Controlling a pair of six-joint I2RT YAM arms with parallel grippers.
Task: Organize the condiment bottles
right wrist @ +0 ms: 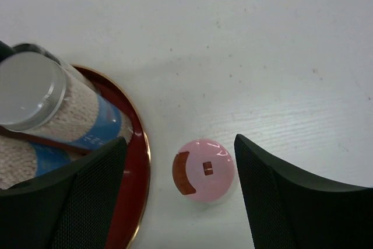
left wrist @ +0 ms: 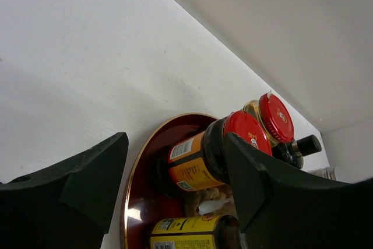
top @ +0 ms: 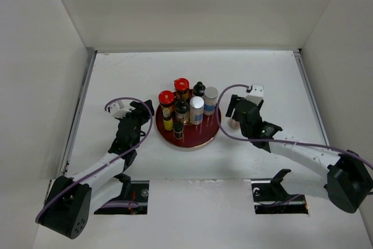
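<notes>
Now right claw released above pink bottle; left claw released beside plate

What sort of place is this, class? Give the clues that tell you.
Likely a robot test cell in a lab: bare white walls box in a white table, the left arm and right arm are mounted at its near edge, and condiment bottles crowd one plate.

A robotics lab test cell; a bare white tabletop is boxed in on three sides by plain white panel walls; two black-and-white jointed robot arms, left and right, are bolted at its near edge; thin purple cables loop along them; rectangular cut-outs in the tabletop expose wiring.
</notes>
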